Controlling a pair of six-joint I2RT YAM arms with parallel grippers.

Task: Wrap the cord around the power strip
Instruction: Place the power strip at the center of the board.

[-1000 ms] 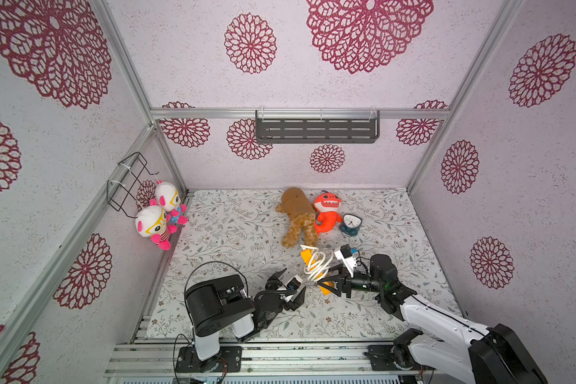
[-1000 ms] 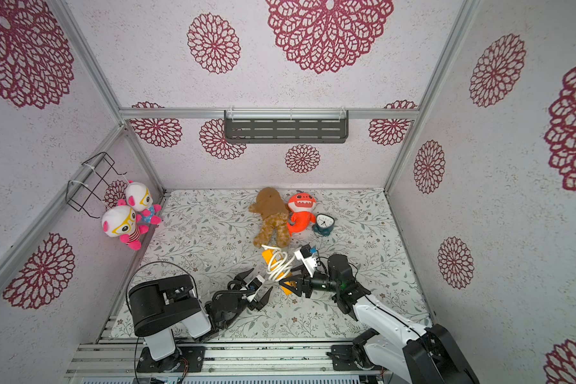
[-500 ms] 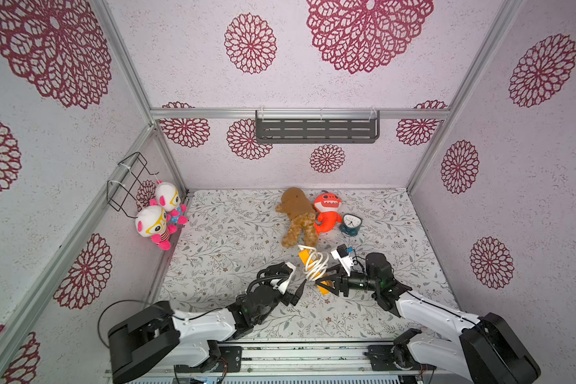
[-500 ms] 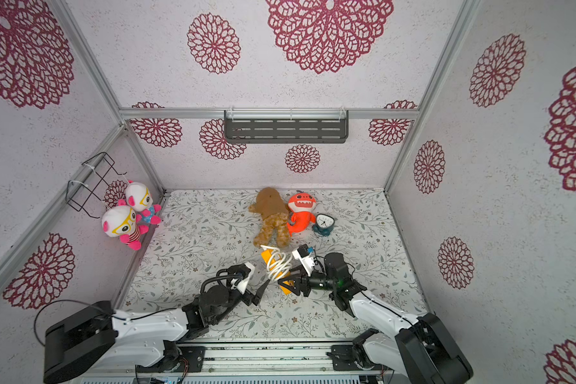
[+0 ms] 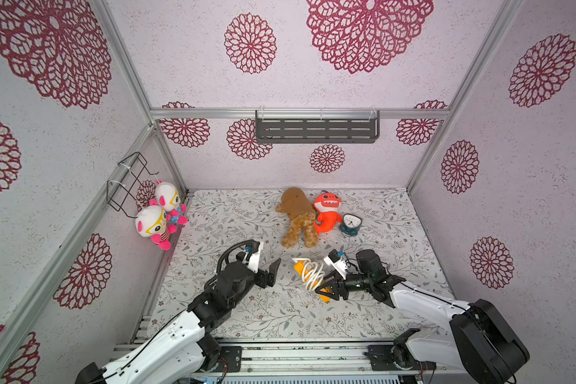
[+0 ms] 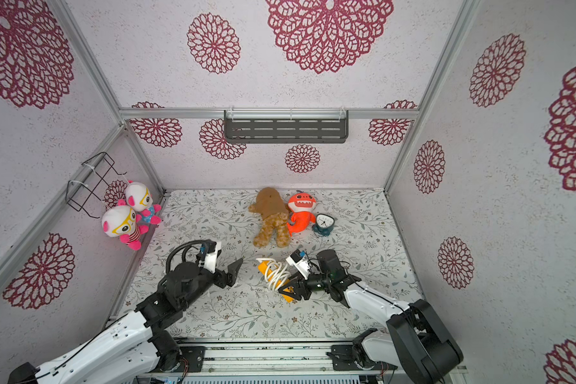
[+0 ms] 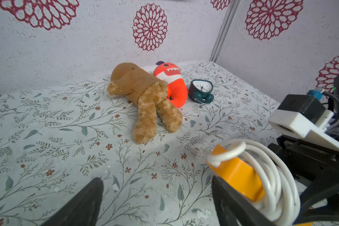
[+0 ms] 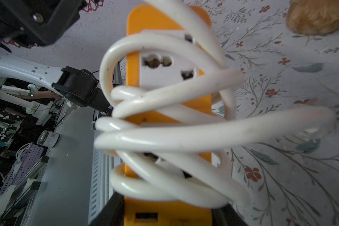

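Note:
The orange-yellow power strip [image 5: 325,297] [image 6: 262,267] sits lifted at the floor's middle front. My right gripper [image 5: 327,290] [image 6: 290,291] is shut on its USB end. In the right wrist view the gripper [image 8: 168,215] pinches the strip [image 8: 132,58] from both sides. The white cord [image 5: 311,276] [image 6: 276,276] [image 8: 164,137] lies in several loose loops around the strip. My left gripper [image 5: 272,274] [image 6: 233,274] [image 7: 156,182] is open just left of the strip [image 7: 237,174], holding nothing. One of its fingers is close beside the coiled cord [image 7: 270,176].
A brown plush [image 5: 298,216], an orange shark plush [image 5: 326,209] and a small clock [image 5: 350,224] lie behind the strip. Two dolls [image 5: 160,216] hang by a wire basket [image 5: 130,179] on the left wall. A grey shelf [image 5: 316,128] is on the back wall.
My left arm has unfolded and risen, moving its open gripper up and away from the strip. The right gripper still holds the strip, shifted slightly.

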